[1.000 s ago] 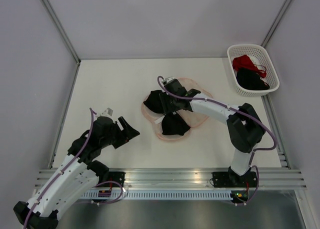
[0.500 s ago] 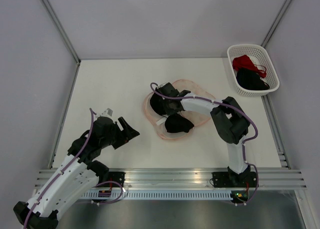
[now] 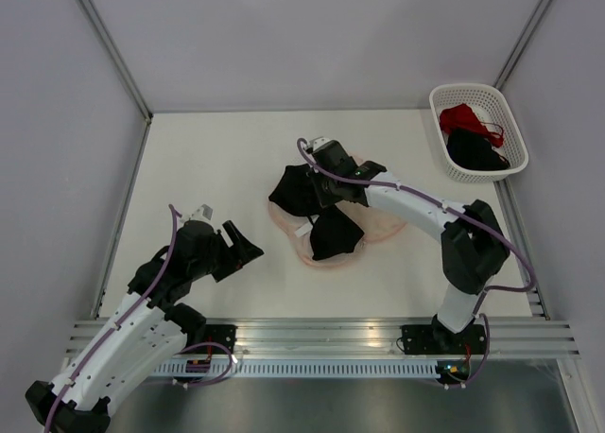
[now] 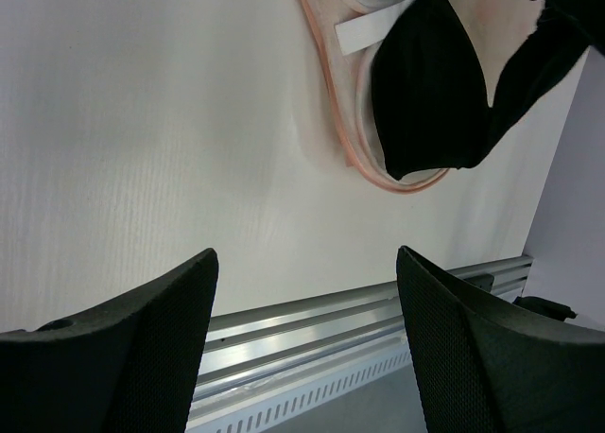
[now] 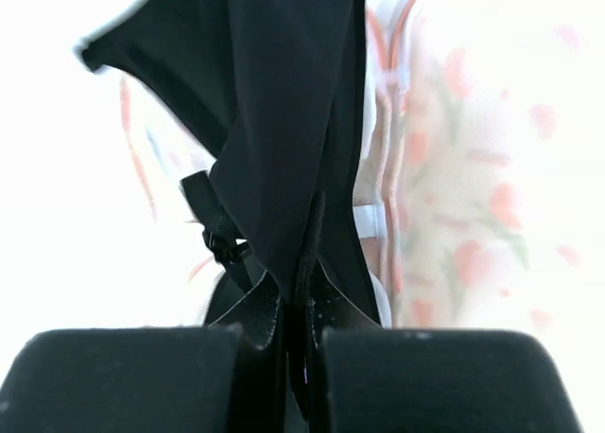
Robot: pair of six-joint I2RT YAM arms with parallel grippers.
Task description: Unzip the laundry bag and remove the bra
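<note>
The laundry bag [image 3: 383, 223] lies open in the middle of the table, pale pink lining up, its leafy print showing in the right wrist view [image 5: 473, 168]. The black bra [image 3: 331, 234] spreads over it, one cup at the left [image 3: 291, 189], one nearer me. My right gripper [image 3: 326, 189] is shut on the bra [image 5: 274, 121] between the cups, the fabric pinched between its fingers. My left gripper [image 3: 248, 247] hovers open and empty left of the bag. In the left wrist view the bag's near edge [image 4: 331, 83] and a black cup [image 4: 425, 102] show beyond its fingers [image 4: 161, 338].
A white lattice basket [image 3: 442, 107] stands at the back right, holding a red garment [image 3: 463, 119] and a black one [image 3: 473, 151]. Grey walls close the table at the back and sides. An aluminium rail [image 3: 321, 337] runs along the near edge.
My right gripper closed on the bra between the cups and has risen a little with it, bunching the fabric up. The left arm has stayed still.
</note>
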